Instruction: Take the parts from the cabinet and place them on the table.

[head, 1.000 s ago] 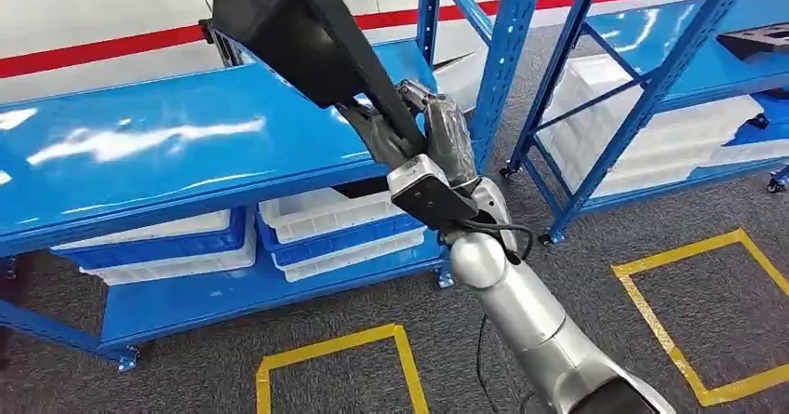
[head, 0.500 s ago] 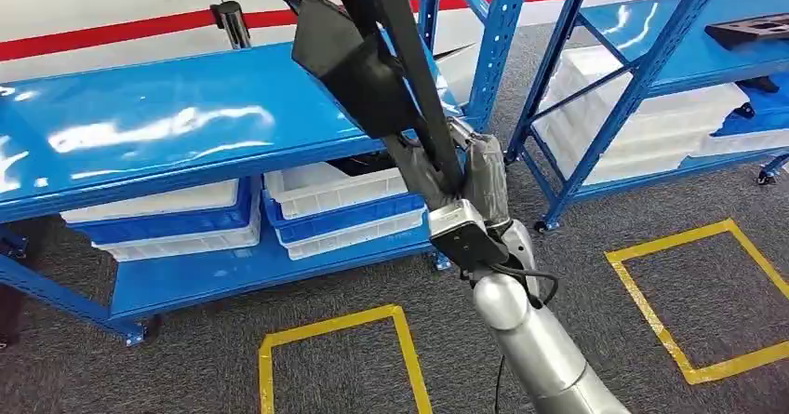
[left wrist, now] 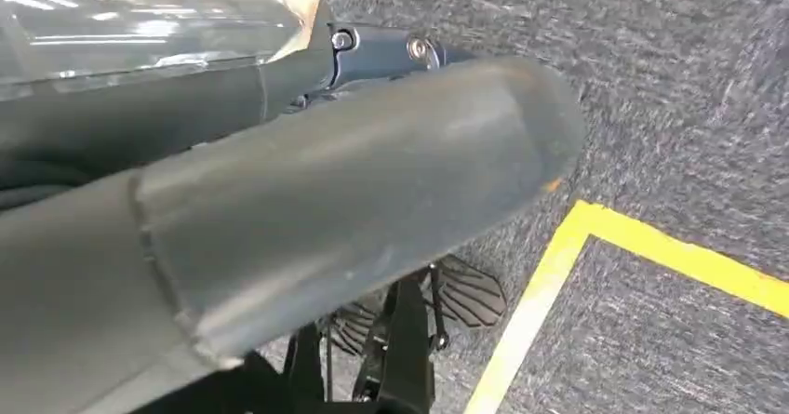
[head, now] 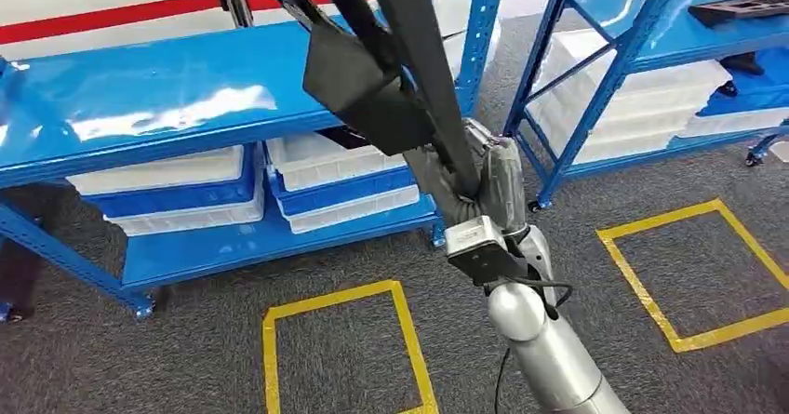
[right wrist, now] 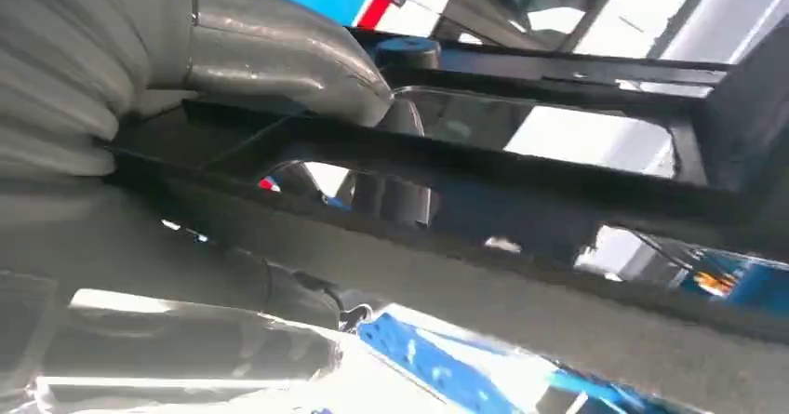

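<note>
The right hand (head: 484,186), at frame centre, is wrapped around a long black frame-shaped part (head: 391,70), which is held upright toward the top edge. Compared with a second ago, the hand is seen lower in frame and the blue shelving (head: 167,107) has slid leftward and upward, so the part appears to be carried off the rack. The left hand is open.
</note>
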### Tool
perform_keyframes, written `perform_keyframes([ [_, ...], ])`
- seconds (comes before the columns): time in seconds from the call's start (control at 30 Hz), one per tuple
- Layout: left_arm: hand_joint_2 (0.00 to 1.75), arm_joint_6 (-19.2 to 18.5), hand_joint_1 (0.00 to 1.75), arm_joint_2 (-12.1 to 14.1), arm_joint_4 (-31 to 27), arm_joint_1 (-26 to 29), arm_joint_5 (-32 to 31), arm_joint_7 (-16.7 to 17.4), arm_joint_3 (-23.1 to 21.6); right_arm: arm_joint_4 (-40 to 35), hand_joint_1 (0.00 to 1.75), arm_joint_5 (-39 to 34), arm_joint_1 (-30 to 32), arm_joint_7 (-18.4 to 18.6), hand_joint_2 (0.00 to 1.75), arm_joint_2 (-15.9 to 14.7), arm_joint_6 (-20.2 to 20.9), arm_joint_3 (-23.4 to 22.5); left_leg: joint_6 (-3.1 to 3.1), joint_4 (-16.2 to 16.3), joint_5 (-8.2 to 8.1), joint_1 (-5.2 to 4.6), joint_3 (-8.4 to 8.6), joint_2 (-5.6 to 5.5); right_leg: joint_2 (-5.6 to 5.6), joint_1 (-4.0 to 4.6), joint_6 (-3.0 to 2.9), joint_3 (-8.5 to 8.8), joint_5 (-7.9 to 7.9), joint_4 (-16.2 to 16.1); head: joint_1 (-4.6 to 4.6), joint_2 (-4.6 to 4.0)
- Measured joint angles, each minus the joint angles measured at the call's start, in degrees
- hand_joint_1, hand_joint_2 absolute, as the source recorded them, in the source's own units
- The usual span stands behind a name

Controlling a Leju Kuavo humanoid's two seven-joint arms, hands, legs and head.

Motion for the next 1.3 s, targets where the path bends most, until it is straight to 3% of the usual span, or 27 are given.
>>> perform_keyframes([
  [0.03, 0.0, 0.4, 0.0, 0.1, 0.0, 0.1, 0.5, 0.2, 0.2, 0.2, 1.75, -0.2, -0.1, 0.0, 1.75, 0.0, 0.3, 0.0, -0.37, 0.2, -0.32, 0.33, -0.36, -0.17, -0.11, -1.58, -0.95, -0.51, 0.77, -0.2, 0.02, 0.0],
  [0.07, 0.0, 1.0, 0.0, 0.2, 0.0, 0.1, 0.5, 0.5, 0.5, 0.4, 1.75, -0.4, -0.3, -0.1, 1.75, 0.2, 0.6, 0.1, -0.73, 1.4, -3.28, 0.51, -1.04, -0.29, -0.38, -1.39, -1.41, -1.2, 1.45, -0.1, -0.13, 0.0],
  [0.1, 0.0, 1.4, 0.0, 0.2, 0.0, 0.2, 0.5, 0.7, 0.8, 0.6, 1.75, -0.6, -0.5, -0.2, 1.75, 0.5, 0.8, 0.1, -0.98, 3.9, -7.24, 0.64, -1.76, -0.32, -0.47, -1.32, -2.44, -1.9, 2.19, -0.1, -0.19, 0.0],
  [0.17, 0.0, 2.2, 0.0, 0.2, 0.0, 0.2, 1.2, 1.0, 1.4, 1.1, 1.75, -0.9, -0.9, -0.3, 1.75, 0.9, 1.2, 0.1, -1.71, 11.8, -13.53, 0.81, -3.2, -0.46, -0.57, -1.06, -2.7, -3.15, 3.74, 0.0, -0.22, 0.0],
  [0.2, 0.0, 2.4, 0.0, 0.2, 0.0, 0.2, 1.6, 1.0, 1.8, 1.4, 1.75, -0.9, -1.1, -0.4, 1.75, 1.0, 1.3, 0.1, -2.04, 15.6, -14.24, 0.98, -3.57, -0.49, -0.59, -0.94, -2.62, -4.3, 4.6, 0.1, -0.2, 0.0],
  [0.27, 0.0, 2.8, 0.0, 0.3, 0.0, 0.2, 1.9, 1.0, 2.3, 2.0, 1.75, -0.9, -1.1, -0.6, 1.75, 1.2, 1.5, 0.1, -2.42, 16.9, -10.83, 1.31, -1.85, -0.48, -0.61, -0.95, -2.23, -6.43, 5.87, 0.6, -0.22, 0.0],
  [0.33, 0.0, 2.9, 0.0, 0.4, 0.0, 0.2, 2.1, 1.0, 2.8, 2.2, 1.75, -0.9, -1.1, -0.9, 1.75, 1.2, 1.5, 0.1, -2.51, 11.1, -7.52, 1.7, 3.5, -0.44, -0.6, -1.12, -1.69, -8.39, 6.68, 1.4, -0.24, 0.0],
  [0.37, 0.0, 2.9, 0.0, 0.4, 0.0, 0.1, 2.1, 1.0, 2.8, 2.3, 1.75, -0.9, -1.3, -0.9, 1.75, 1.2, 1.5, 0.1, -2.45, 6.2, -8.42, 1.83, 7.21, -0.6, -0.6, -1.11, -1.49, -9.03, 7.05, 2.0, -0.24, 0.0],
  [0.4, 0.0, 2.9, 0.0, 0.4, 0.0, 0.0, 2.1, 1.0, 2.8, 2.3, 1.75, -0.9, -1.4, -0.9, 1.75, 1.3, 1.5, 0.0, -2.19, 1.7, -11.35, 1.56, 10.24, -0.77, -0.59, -0.98, -0.94, -9.56, 7.42, 2.2, -0.26, 0.0],
  [0.53, 0.0, 3.1, 0.0, 0.5, -0.1, 0.0, 2.4, 1.0, 3.5, 2.6, 1.75, -1.0, -1.9, -1.0, 1.75, 1.4, 1.8, -0.1, 0.3, 0.2, -9.95, 0.65, 8.78, -0.8, -0.81, -0.88, 0.84, -9.86, 9.62, 1.2, -0.04, 0.0],
  [0.57, 0.0, 3.1, 0.0, 0.3, 0.0, -0.1, 2.7, 1.0, 3.7, 2.9, 1.75, -1.1, -2.0, -1.1, 1.75, 1.0, 2.1, -0.3, 0.99, -0.3, -8.69, 1.05, 8.51, -0.2, -0.77, -0.88, 0.61, -10.35, 8.3, 2.3, -0.04, 0.0],
  [0.63, 0.0, 3.2, 0.0, 0.3, -0.1, -0.1, 2.7, 1.0, 4.0, 3.1, 1.75, -1.3, -2.2, -1.3, 1.75, 0.8, 2.2, -0.5, 2.11, -0.4, -7.18, 0.94, 6.73, -0.14, -0.56, -0.97, -0.87, -12.77, 1.61, 7.8, 0.13, 0.02],
  [0.67, 0.0, 3.5, 0.0, 0.3, -0.1, -0.1, 2.7, 1.0, 4.2, 3.4, 1.75, -1.4, -2.3, -1.4, 1.75, 0.6, 2.4, -0.7, 2.03, -0.4, -6.39, 0.91, 5.77, -0.06, -0.5, -0.99, -1.18, -13.63, -1.37, 12.0, 0.29, 0.0],
  [0.7, 0.0, 3.7, 0.0, 0.3, -0.1, 0.0, 2.7, 1.0, 4.2, 3.8, 1.75, -1.6, -2.5, -1.6, 1.75, 0.4, 2.6, -0.9, 1.99, -0.3, -5.54, 0.9, 4.95, 0.0, -0.46, -1.07, -0.95, -14.42, -3.18, 16.4, 0.2, 0.0],
  [0.73, 0.0, 3.9, 0.0, 0.3, 0.0, 0.0, 2.6, 1.0, 4.2, 4.4, 1.75, -1.9, -2.6, -1.8, 1.75, 0.3, 2.8, -1.0, 1.88, -0.3, -4.69, 0.91, 3.79, 0.02, -0.44, -1.12, -0.24, -14.44, -3.18, 19.3, 0.26, 0.0],
  [0.8, 0.0, 4.0, 0.0, 0.0, 0.0, 0.1, 2.5, 1.0, 4.3, 5.1, 1.75, -2.0, -2.8, -1.9, 1.75, 0.1, 2.8, -1.1, 1.45, -0.2, -3.15, 0.99, 1.72, 0.14, -0.43, -1.32, 1.64, -11.47, -0.14, 18.2, 0.24, 0.0],
  [0.83, 0.0, 4.0, 0.0, -0.2, 0.0, 0.1, 2.4, 1.0, 4.3, 5.4, 1.75, -2.1, -3.1, -1.9, 1.75, 0.0, 2.9, -1.1, 1.09, -0.1, -2.34, 1.12, 0.7, 0.16, -0.44, -1.59, 2.34, -8.0, 1.39, 13.9, 0.24, 0.0],
  [0.87, 0.0, 4.0, 0.0, -0.2, 0.0, 0.1, 2.4, 1.0, 4.3, 5.7, 1.75, -2.1, -3.5, -1.9, 1.75, 0.0, 2.9, -1.1, 0.71, 0.1, -1.7, 1.15, 0.04, 0.14, -0.45, -1.81, 2.38, -4.41, 1.36, 9.1, 0.26, 0.0],
  [0.9, 0.0, 4.0, 0.0, -0.2, -0.1, 0.1, 2.4, 1.0, 4.3, 5.9, 1.75, -2.1, -3.8, -1.9, 1.75, 0.0, 2.9, -1.1, 0.26, 0.3, -1.31, 0.79, -0.59, 0.12, -0.41, -1.65, 2.13, -0.19, 0.54, 4.2, 0.33, 0.0],
  [0.93, 0.0, 4.0, 0.0, -0.3, -0.1, 0.1, 2.4, 1.0, 4.3, 6.0, 1.75, -2.1, -4.2, -2.0, 1.75, 0.0, 2.9, -1.2, -0.12, 0.7, -0.61, 0.72, -1.16, 0.18, 0.11, -1.02, 1.5, 1.38, -1.14, -0.2, 0.2, 0.02],
  [1.0, 0.0, 4.1, 0.0, -0.3, -0.1, 0.3, 2.4, 0.9, 4.4, 6.5, 1.75, -2.2, -4.3, -2.0, 1.75, -0.1, 3.0, -1.3, -0.5, 0.0, 1.2, 0.79, -1.41, 0.06, 0.12, -0.61, 1.03, -0.28, -0.47, 0.8, 0.13, 0.0],
  [1.03, 0.0, 4.1, 0.0, -0.3, -0.1, 0.5, 2.4, 0.9, 4.4, 6.7, 1.75, -2.2, -4.3, -2.0, 1.75, -0.1, 3.0, -1.3, -0.99, -0.3, 1.86, 0.8, -1.49, 0.01, 0.06, -0.76, 0.32, -0.84, 0.12, 0.8, 0.09, 0.0],
  [1.07, 0.0, 4.1, 0.0, -0.2, -0.1, 0.7, 2.4, 0.9, 4.5, 7.0, 1.75, -2.2, -4.5, -2.0, 1.75, -0.1, 3.0, -1.3, -1.26, -0.1, 0.76, 1.1, -2.15, 0.08, -0.09, -2.1, -0.67, -0.98, 0.89, 0.7, 0.04, 0.0],
  [1.13, 0.0, 4.2, 0.0, -0.3, -0.1, 0.8, 2.4, 0.9, 4.5, 7.2, 1.75, -2.2, -4.6, -2.0, 1.75, -0.1, 3.1, -1.3, -1.57, 6.5, -6.52, 1.11, -3.97, -0.05, -0.4, -1.48, -2.46, -2.08, 2.28, 0.8, -0.22, 0.0],
  [1.2, 0.0, 4.1, 0.0, -0.3, -0.1, 0.8, 2.4, 0.9, 4.5, 7.5, 1.75, -2.2, -4.6, -2.0, 1.75, -0.1, 3.1, -1.3, -1.84, 15.7, -11.54, 1.12, -6.22, -0.32, -0.58, -0.99, -2.87, -3.52, 3.48, 0.8, -0.24, 0.0],
  [1.23, 0.0, 4.1, 0.0, -0.3, -0.1, 0.8, 2.4, 0.9, 4.5, 7.7, 1.75, -2.2, -4.6, -2.0, 1.75, -0.1, 3.1, -1.3, -1.9, 19.3, -12.42, 1.12, -6.48, -0.31, -0.62, -0.71, -2.89, -4.47, 4.23, 0.9, -0.24, 0.0],
  [1.3, 0.0, 4.1, 0.0, -0.2, -0.1, 0.8, 2.4, 0.9, 4.5, 7.9, 1.75, -2.2, -4.6, -2.0, 1.75, -0.1, 3.1, -1.3, -1.5, 16.9, -9.85, 1.11, -3.01, -0.31, -0.59, -0.5, -2.76, -6.14, 5.5, 0.9, -0.24, 0.0],
])
